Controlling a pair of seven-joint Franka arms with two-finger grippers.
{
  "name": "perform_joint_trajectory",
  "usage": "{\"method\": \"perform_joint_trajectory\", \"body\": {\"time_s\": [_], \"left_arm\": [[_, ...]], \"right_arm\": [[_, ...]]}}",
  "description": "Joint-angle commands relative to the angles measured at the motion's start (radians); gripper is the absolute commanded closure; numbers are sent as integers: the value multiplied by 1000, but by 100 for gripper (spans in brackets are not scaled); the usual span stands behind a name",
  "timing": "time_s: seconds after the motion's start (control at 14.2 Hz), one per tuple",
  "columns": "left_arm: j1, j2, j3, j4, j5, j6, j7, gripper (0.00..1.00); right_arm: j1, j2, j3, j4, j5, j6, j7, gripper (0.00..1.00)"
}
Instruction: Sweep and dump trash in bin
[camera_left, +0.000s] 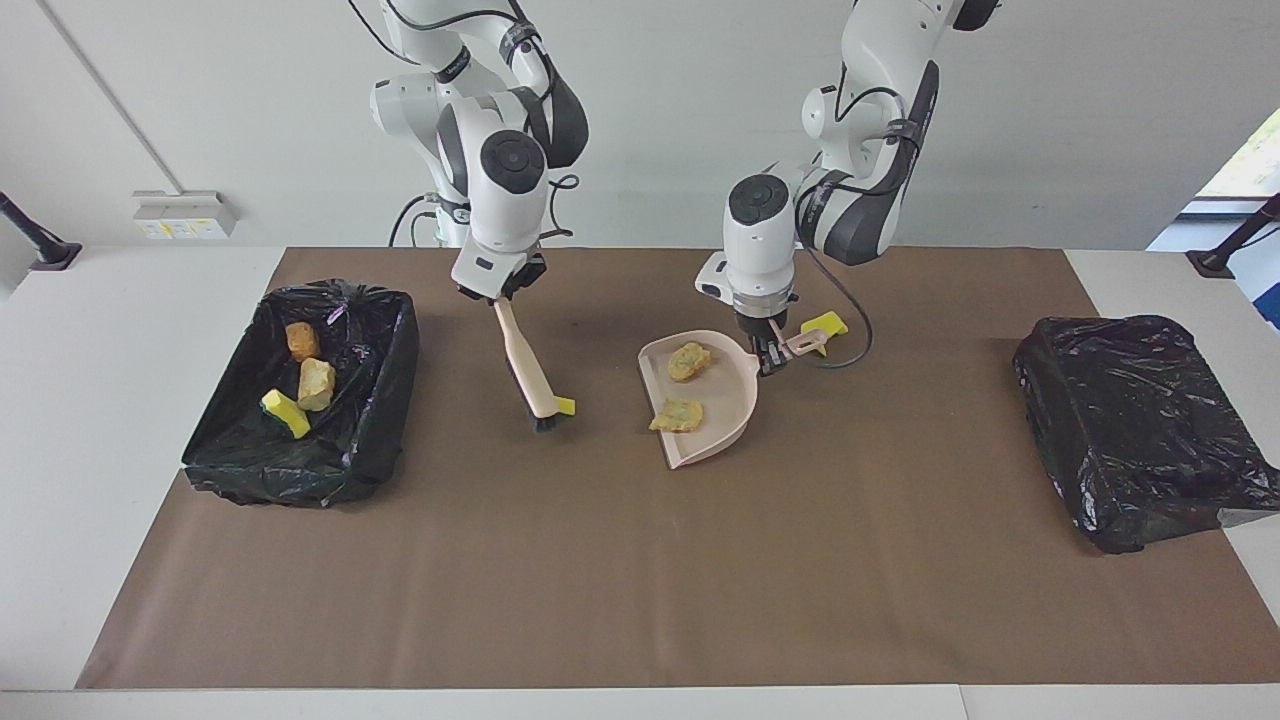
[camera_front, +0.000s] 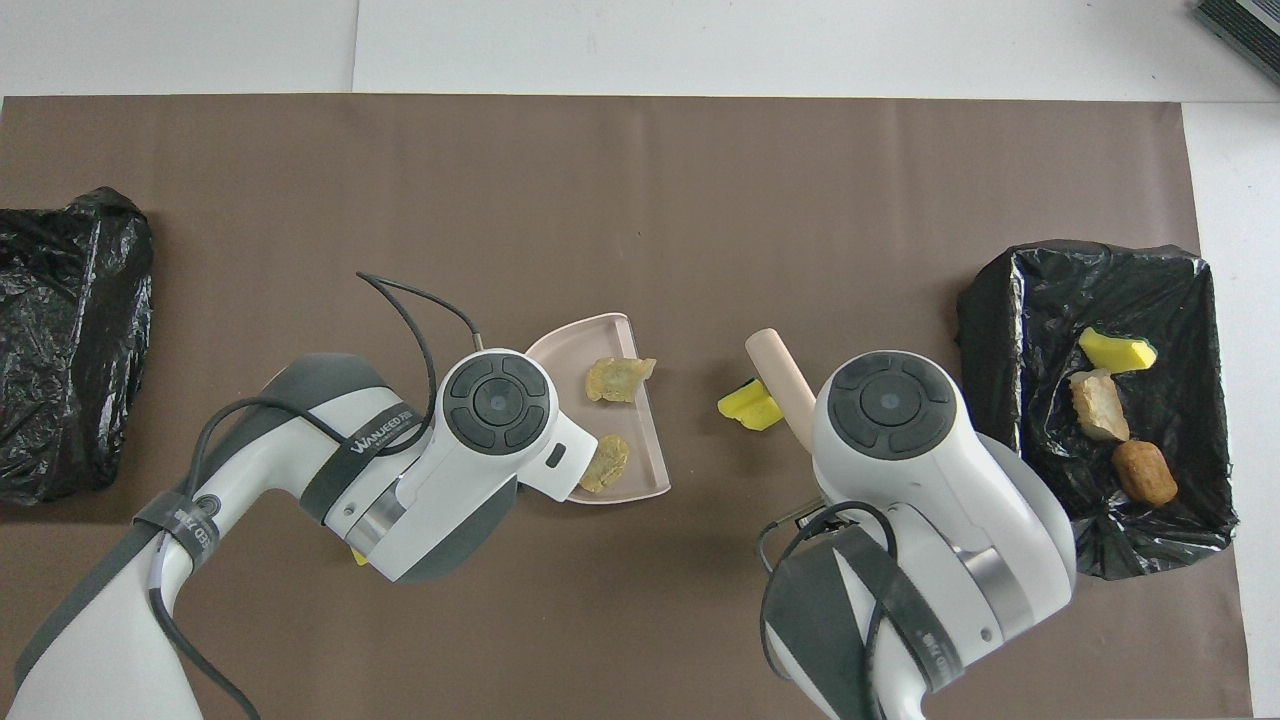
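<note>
My left gripper is shut on the handle of the pale pink dustpan. Two tan trash scraps lie in the pan. My right gripper is shut on the beige brush, which slants down to the mat between the dustpan and the bin. A yellow sponge piece lies at the bristles and also shows as sponge piece from above. Another yellow sponge lies by the pan's handle, nearer to the robots. Three scraps lie in the bin.
A black bag-covered bundle sits at the left arm's end of the table, seen as bundle from above. A brown mat covers the table between it and the bin.
</note>
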Motion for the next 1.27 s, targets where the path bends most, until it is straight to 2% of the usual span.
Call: {"method": "perform_joint_trajectory", "body": {"time_s": [0.0,0.14,0.28,0.42,0.56,0.77,0.91,0.99,1.06,1.2], "left_arm": [[16,-136,45,-65,-83,-2,121,100],[-2,-257,119,-130,-154,-53,184,100],[-10,-345,188,-169,-156,-166,189,100],[-10,-421,284,-224,-156,-211,195,100],[-10,-486,370,-290,-156,-231,212,100],[21,-550,430,-373,-145,-233,212,100],[23,-598,479,-434,-112,-200,213,100],[23,-625,499,-476,-81,-168,213,100],[23,-653,533,-508,-75,-144,216,100],[21,-656,626,-517,-43,-125,268,100]], "right_arm": [[-13,-4,16,-53,76,58,-9,100],[-18,4,14,-73,255,84,-12,100],[-16,2,14,-73,427,72,-4,100],[-18,2,14,-70,544,49,2,100],[-7,1,16,-64,641,45,42,100],[45,-4,17,-56,715,50,108,100],[91,-9,16,-56,724,58,126,100],[117,-12,13,-56,685,64,151,100],[122,-10,11,-52,575,65,168,100],[115,-10,13,-14,409,49,233,100]]}}
